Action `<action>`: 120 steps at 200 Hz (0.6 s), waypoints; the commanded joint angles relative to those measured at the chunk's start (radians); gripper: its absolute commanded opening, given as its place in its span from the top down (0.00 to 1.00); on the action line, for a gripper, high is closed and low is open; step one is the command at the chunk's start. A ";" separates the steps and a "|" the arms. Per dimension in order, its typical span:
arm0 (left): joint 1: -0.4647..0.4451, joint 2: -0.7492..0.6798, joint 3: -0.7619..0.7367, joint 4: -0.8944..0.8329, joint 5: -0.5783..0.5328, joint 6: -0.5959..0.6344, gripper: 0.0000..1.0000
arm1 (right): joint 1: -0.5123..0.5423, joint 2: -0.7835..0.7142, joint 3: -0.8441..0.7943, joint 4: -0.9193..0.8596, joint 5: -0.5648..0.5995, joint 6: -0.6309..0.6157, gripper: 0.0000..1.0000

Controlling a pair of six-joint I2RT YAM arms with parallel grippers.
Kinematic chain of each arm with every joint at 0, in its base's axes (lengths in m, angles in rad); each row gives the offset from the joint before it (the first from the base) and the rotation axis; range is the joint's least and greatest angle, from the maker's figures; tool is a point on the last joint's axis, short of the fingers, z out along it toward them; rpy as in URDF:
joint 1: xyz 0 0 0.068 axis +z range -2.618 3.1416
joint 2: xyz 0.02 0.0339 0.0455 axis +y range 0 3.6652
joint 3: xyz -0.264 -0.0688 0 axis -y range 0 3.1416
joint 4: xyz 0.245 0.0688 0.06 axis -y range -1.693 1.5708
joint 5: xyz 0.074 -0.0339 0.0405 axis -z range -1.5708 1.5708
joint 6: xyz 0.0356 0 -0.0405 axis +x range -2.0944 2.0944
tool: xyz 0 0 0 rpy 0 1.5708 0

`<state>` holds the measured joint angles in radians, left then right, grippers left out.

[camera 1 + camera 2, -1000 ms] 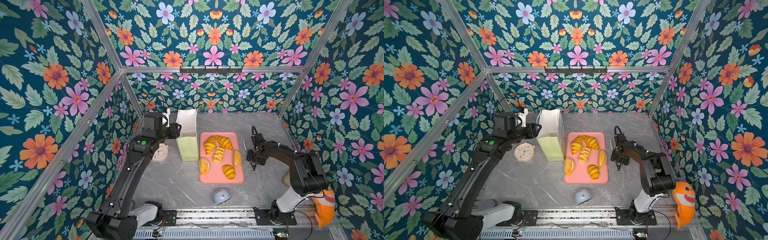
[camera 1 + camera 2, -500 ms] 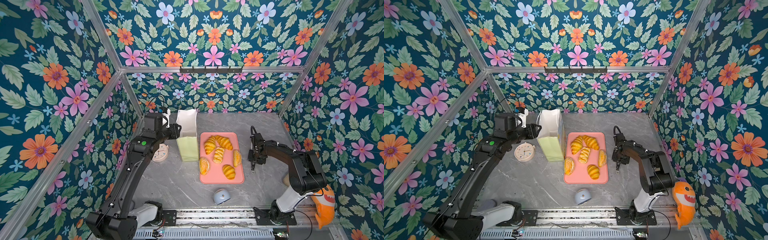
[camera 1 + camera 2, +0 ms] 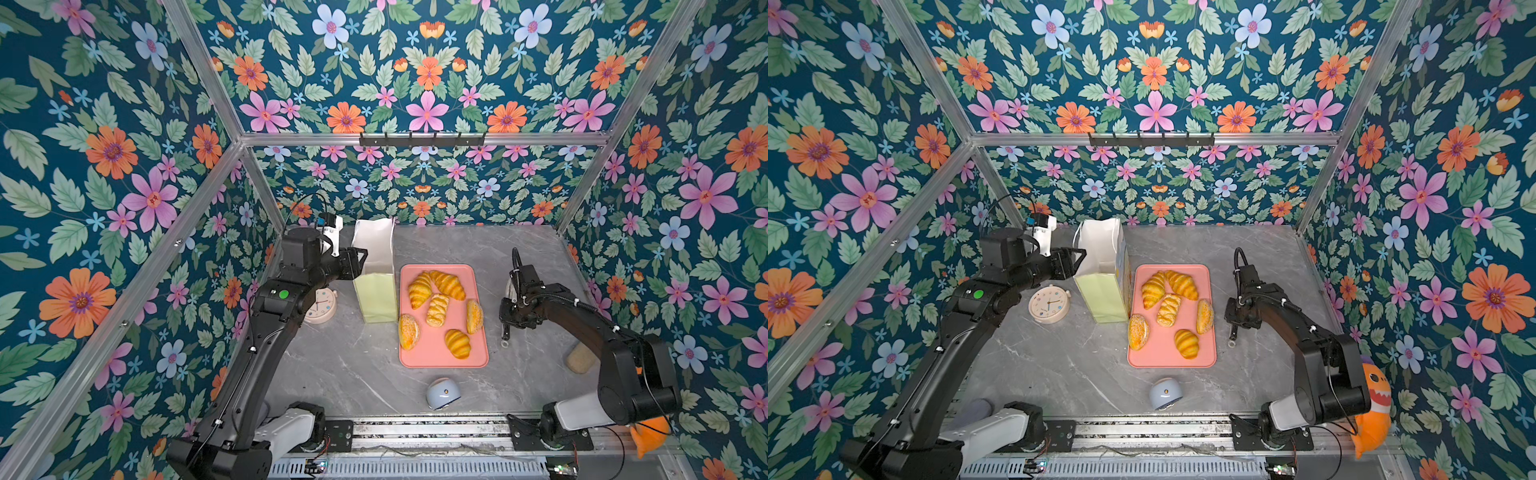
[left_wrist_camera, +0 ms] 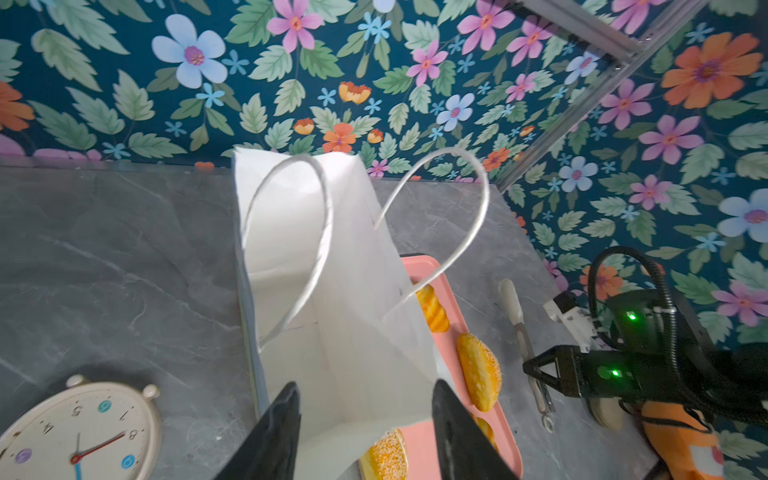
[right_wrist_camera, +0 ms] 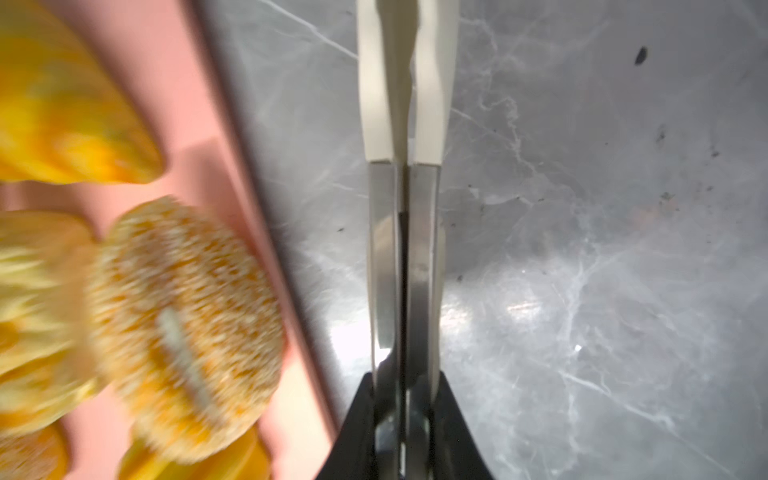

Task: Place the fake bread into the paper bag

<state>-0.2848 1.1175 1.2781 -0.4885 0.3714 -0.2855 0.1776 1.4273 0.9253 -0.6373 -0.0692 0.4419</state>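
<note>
- Currently six fake bread [image 3: 437, 309] pieces, all on one pink tray [image 3: 440, 359]: four ridged croissants, two seeded buns.
- One paper bag [image 3: 376, 297], upright, mouth up, just beside the tray at its 9 o'clock. Mouth long axis runs 12–6.
- Two cord handles [image 4: 318, 232] arch across the bag mouth in the left wrist view, partly in the way of the opening.
- Left gripper [image 3: 360, 262] sits at the bag's 9 o'clock rim. Fingers [image 4: 278, 432] are apart at medium width with the near rim between them. Contact with the paper: cannot tell.
- Right gripper [image 5: 403, 376] is at 3 o'clock of the tray, fingers clamped on one pair of tongs [image 5: 419, 249]. Tongs run 12–6, cream tips to 12, ring end to 6.
- Croissant axes: the back pair meet as an inverted V, 1–7 and 11–5. The middle one runs 1–7, the front one 11–5.
- Buns: both read as narrow ovals from above, 12–6. One is at the tray's 9 o'clock edge, one at its 3 o'clock side.
- Around:
  - one cream clock [image 3: 320, 305] at 9 o'clock of the bag, partly under the left arm
  - one pale-blue dome [image 3: 442, 392] at 6 of the tray
  - one tan block [image 3: 579, 358] at 4, beside the right arm
  - one orange plush [image 3: 1372, 409] in the 5 o'clock corner
</note>
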 commanded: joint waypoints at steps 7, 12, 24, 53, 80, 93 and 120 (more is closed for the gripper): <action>-0.021 -0.017 -0.005 0.119 0.155 0.047 0.49 | 0.002 -0.103 0.028 -0.064 -0.121 -0.016 0.82; -0.032 -0.021 -0.005 0.134 0.174 0.055 0.49 | 0.002 -0.128 0.033 -0.069 -0.144 -0.016 0.82; -0.065 -0.027 -0.008 0.175 0.209 0.080 0.49 | 0.001 -0.187 0.050 -0.084 -0.205 -0.017 0.82; -0.190 -0.013 0.024 0.198 0.216 0.195 0.49 | 0.001 -0.297 0.098 -0.120 -0.379 -0.027 0.82; -0.313 0.034 0.068 0.173 0.216 0.332 0.45 | 0.016 -0.357 0.129 -0.138 -0.570 -0.057 0.85; -0.373 0.049 0.082 0.169 0.213 0.400 0.45 | 0.045 -0.372 0.151 -0.159 -0.628 -0.076 0.85; -0.462 0.086 0.114 0.141 0.177 0.543 0.44 | 0.175 -0.358 0.216 -0.249 -0.612 -0.125 0.84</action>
<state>-0.6968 1.1824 1.3663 -0.3359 0.5659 0.0792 0.2710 1.0592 1.0962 -0.8055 -0.6018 0.3805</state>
